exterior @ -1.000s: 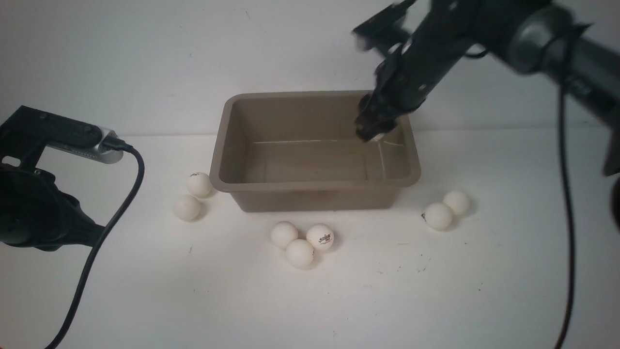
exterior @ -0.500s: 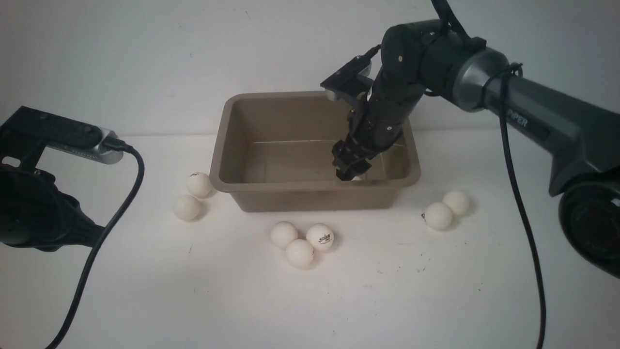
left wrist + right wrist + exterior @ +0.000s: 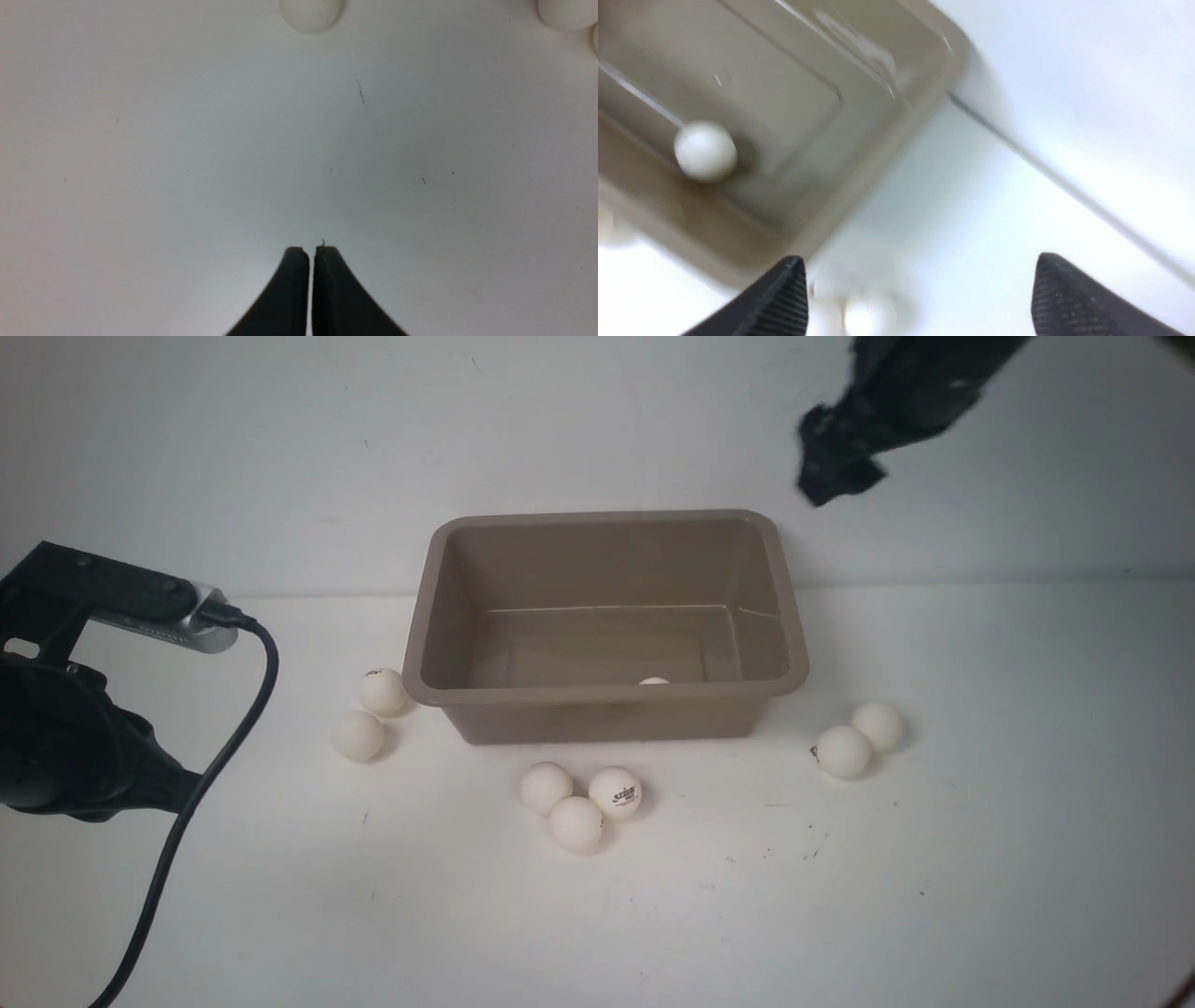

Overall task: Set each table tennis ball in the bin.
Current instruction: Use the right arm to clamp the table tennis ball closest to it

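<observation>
Right pincer [image 3: 920, 270] wide, empty; left pincer [image 3: 310, 252] closed. A hasty descent could scatter the touching balls [image 3: 843, 751] near the bin [image 3: 607, 694].

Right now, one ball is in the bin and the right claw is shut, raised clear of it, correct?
No: the right claw is open, jaws wide apart and empty, as the right wrist view shows. The rest holds: one ball lies in the bin, with the claw raised clear.
</observation>
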Controlling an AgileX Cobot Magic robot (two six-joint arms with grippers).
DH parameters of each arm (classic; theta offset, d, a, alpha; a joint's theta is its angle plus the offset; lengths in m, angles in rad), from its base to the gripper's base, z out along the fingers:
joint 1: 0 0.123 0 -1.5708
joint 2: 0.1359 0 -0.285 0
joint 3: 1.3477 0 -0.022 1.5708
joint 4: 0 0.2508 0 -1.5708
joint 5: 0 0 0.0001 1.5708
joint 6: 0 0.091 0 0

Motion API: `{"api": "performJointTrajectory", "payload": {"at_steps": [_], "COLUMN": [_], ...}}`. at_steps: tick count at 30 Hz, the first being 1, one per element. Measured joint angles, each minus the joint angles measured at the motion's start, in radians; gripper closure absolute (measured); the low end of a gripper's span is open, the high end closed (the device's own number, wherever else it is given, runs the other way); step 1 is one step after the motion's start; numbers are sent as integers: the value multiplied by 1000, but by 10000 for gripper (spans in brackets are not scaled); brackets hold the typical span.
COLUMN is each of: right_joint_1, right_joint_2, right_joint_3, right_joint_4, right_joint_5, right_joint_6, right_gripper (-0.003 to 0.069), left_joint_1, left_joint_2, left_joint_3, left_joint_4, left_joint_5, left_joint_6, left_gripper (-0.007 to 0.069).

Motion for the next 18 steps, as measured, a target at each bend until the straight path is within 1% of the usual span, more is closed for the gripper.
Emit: {"api": "performJointTrajectory", "payload": {"at_steps": [4,7,10,13,18], "right_joint_1": [-37,-44,-46,-46,-46], "right_joint_2": [-73,-84,-84,-84,-84], "right_joint_3": [172,280,371,437,478], "right_joint_4": [16,19,49,81,130], "right_joint_5": [5,-1,-24,-59,-113], "right_joint_6": [1,-2,-28,-55,-68], "right_gripper": [75,75,75,75,75], "left_joint_1": [0,0,0,0,0], "left_joint_2": [0,0,0,0,0], "left_joint_3": [0,0,0,0,0], "left_joint_4": [0,0,0,-1,-3], "left_joint_5": [0,3,9,12,13], "left_joint_6": [0,0,0,0,0], "left_gripper": [628,628,628,628,628]}}
